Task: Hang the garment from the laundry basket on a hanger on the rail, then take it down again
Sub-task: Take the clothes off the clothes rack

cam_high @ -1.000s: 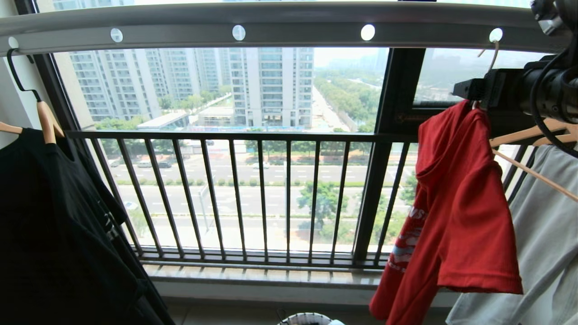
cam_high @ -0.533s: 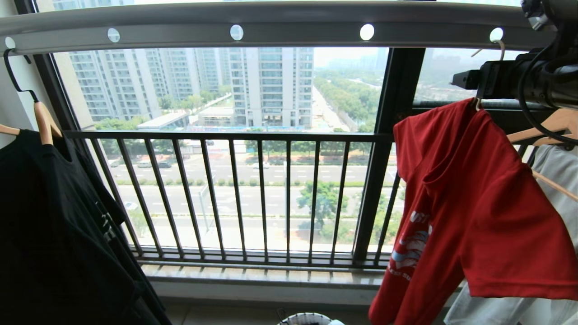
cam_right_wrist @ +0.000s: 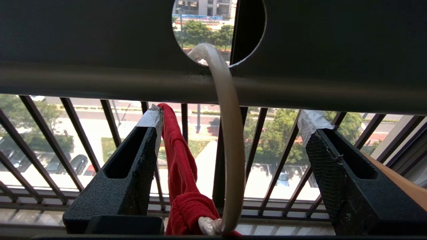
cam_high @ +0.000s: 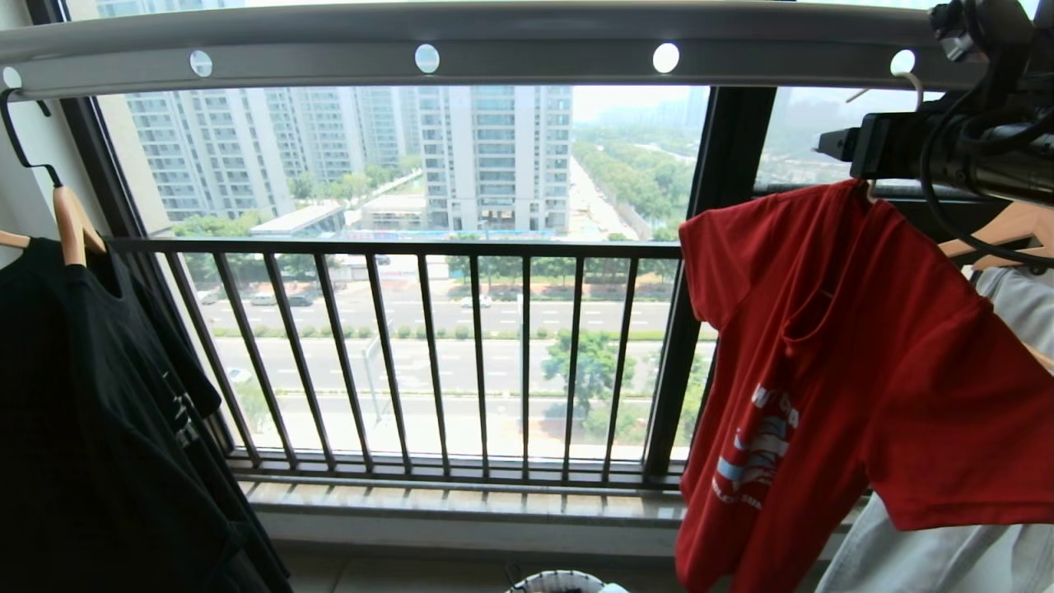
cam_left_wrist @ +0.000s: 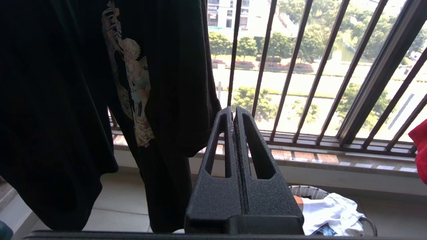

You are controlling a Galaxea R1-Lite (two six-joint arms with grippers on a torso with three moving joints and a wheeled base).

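the rail (cam_high: pixel 527 58) carries the hanger (cam_right_wrist: pixel 227 133) with the garment (cam_high: pixel 856 362).

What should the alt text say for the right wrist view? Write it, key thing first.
A white wire hanger's hook passes through a round hole in the grey rail, carrying a red T-shirt. The right gripper is open, one finger on each side of the hook, touching nothing. Dark window bars stand beyond.

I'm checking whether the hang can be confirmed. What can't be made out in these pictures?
- Hanger shoulders: under the red T-shirt in every view.
- Laundry basket: cut by the head view's bottom edge; left end effector partly covers it in its wrist view.
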